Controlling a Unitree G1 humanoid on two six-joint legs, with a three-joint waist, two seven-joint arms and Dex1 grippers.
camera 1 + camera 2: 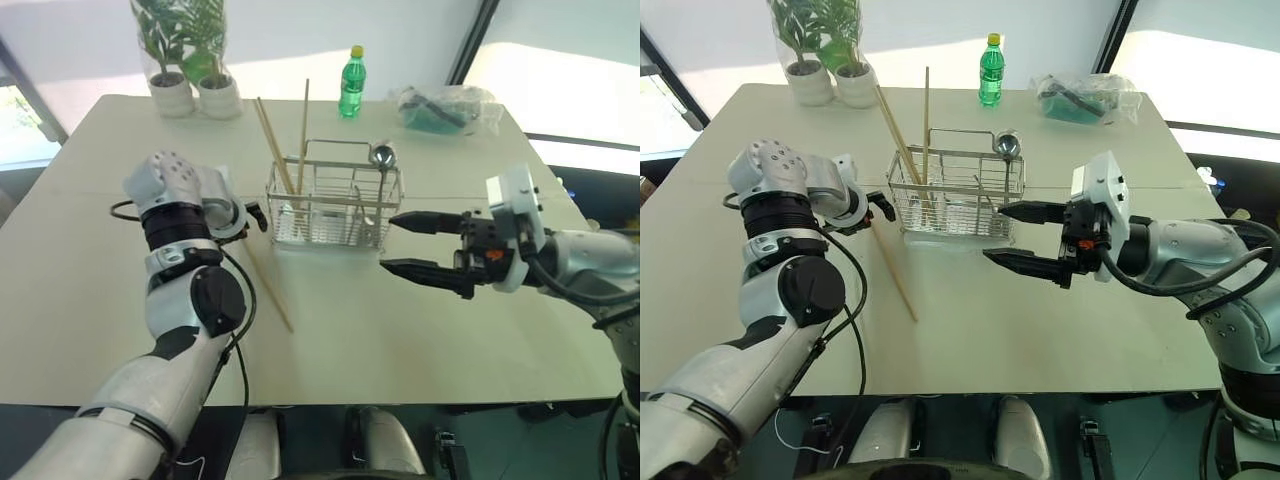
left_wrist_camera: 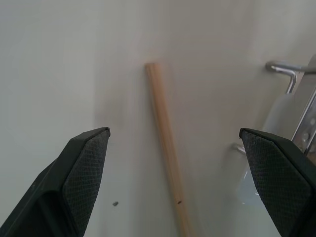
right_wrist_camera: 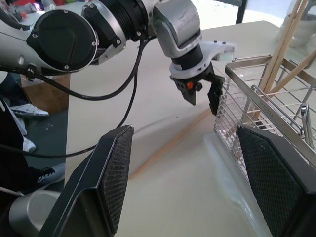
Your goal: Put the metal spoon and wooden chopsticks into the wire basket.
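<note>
The wire basket (image 1: 335,205) stands mid-table. Wooden chopsticks (image 1: 303,120) stand upright and tilted in its left end, and the metal spoon (image 1: 383,155) stands bowl-up in its right end. One more wooden chopstick (image 1: 270,290) lies flat on the table left of the basket. My left gripper (image 2: 174,132) points down just over this chopstick's far end with its fingers open on either side; in the right wrist view the left gripper (image 3: 202,101) hangs close beside the basket wall (image 3: 266,113). My right gripper (image 1: 388,242) hovers open and empty right of the basket.
A green bottle (image 1: 351,82), two potted plants (image 1: 190,60) and a clear plastic bag (image 1: 445,108) stand along the far edge of the table. The tabletop (image 1: 400,330) in front of the basket is bare but for the near end of the loose chopstick.
</note>
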